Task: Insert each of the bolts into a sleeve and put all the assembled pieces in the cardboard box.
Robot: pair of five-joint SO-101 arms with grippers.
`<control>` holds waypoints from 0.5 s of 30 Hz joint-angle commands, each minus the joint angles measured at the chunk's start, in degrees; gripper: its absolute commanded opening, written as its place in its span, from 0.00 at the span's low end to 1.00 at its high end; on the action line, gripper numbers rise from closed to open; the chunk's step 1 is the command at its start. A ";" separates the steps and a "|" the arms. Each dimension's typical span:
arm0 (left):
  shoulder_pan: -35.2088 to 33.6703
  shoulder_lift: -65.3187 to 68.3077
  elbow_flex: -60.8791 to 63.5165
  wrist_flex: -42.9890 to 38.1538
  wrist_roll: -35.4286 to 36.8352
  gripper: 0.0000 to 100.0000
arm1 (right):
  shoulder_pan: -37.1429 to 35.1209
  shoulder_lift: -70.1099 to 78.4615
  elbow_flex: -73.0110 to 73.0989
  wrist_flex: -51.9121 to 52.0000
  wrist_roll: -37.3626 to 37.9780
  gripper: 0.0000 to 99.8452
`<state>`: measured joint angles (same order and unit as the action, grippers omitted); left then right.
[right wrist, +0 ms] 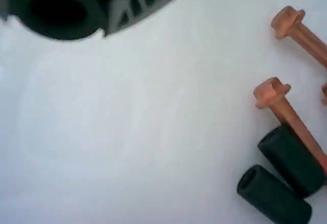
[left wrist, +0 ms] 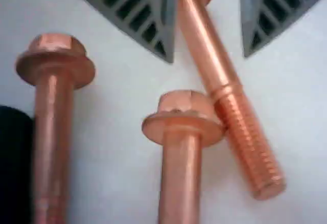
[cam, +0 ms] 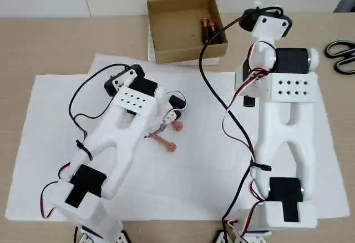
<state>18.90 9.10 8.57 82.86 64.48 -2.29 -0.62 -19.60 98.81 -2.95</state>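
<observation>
Inside the spread left hand, one bolt has its head cropped.

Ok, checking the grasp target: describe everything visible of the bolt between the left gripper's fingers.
The bolt is copper-coloured metal, with a flanged head, a smooth shank and a threaded end. It lies flat and slanted on the white sheet, with no sleeve on it, its head end between the open fingers of the left gripper. Its shank appears to touch a neighbouring bolt's flange.

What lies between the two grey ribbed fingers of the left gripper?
In the left wrist view, a copper-coloured flanged bolt lies between the fingers, head end in the gap.
</observation>
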 commanded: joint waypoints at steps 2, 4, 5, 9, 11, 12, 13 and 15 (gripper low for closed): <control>0.44 0.70 -1.89 -0.79 0.53 0.09 | 0.31 -3.03 -0.18 0.84 0.18 0.00; 0.44 2.90 -1.89 -0.79 0.53 0.09 | 0.31 -3.03 -0.18 0.84 0.18 0.00; 0.44 4.31 -1.98 -0.79 0.53 0.09 | 0.31 -3.03 -0.18 0.84 0.18 0.00; 0.44 8.35 -2.24 -0.79 0.53 0.09 | 0.31 -3.03 -0.18 0.84 0.18 0.00; 0.44 9.49 -3.21 -0.79 0.53 0.09 | 0.31 -3.03 -0.18 0.84 0.18 0.00; 0.44 9.85 -3.56 -0.79 0.53 0.09 | 0.31 -3.03 -0.18 0.75 0.18 0.00; 0.44 10.11 -3.74 -0.79 0.53 0.09 | 0.31 -3.03 -0.18 0.75 0.18 0.00; 0.44 10.46 -3.74 -1.32 0.53 0.09 | 0.31 -3.03 -0.18 0.75 0.18 0.00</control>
<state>19.08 19.38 6.55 82.77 64.57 -2.29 -0.62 -19.60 98.81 -2.95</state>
